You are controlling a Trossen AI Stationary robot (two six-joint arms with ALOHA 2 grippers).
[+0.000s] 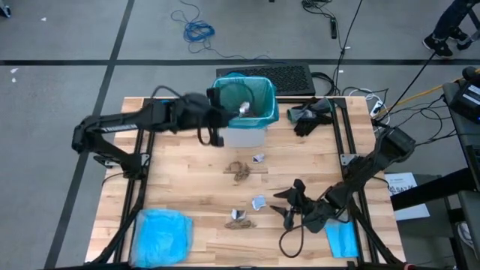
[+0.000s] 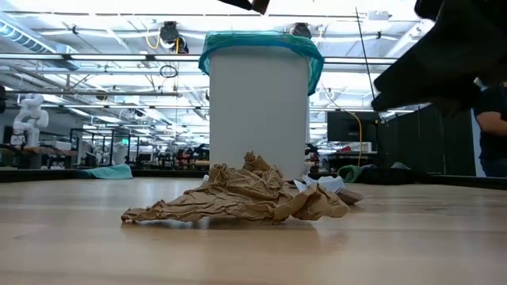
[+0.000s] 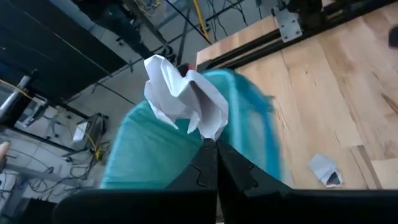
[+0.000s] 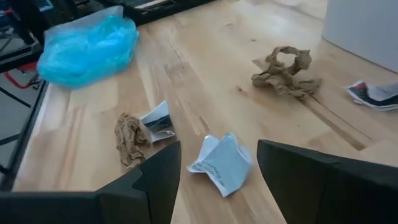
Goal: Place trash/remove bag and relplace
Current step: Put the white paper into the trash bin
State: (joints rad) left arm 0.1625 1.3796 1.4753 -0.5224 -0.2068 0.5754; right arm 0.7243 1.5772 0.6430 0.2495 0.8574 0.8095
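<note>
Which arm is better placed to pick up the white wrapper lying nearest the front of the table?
Right. The right gripper hangs open just above that white wrapper, while the left gripper is shut on a white wad over the lined bin.

Crinkly plastic bag (image 1: 259, 94), wooden table (image 1: 195, 187)

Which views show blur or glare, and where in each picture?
Left wrist view: the teal-green bag rim is smeared, while the white wrapper in the shut left gripper stays sharp. Low view: the ceiling lights glare; the brown paper wad is crisp. High view: the left gripper looks soft.
</note>
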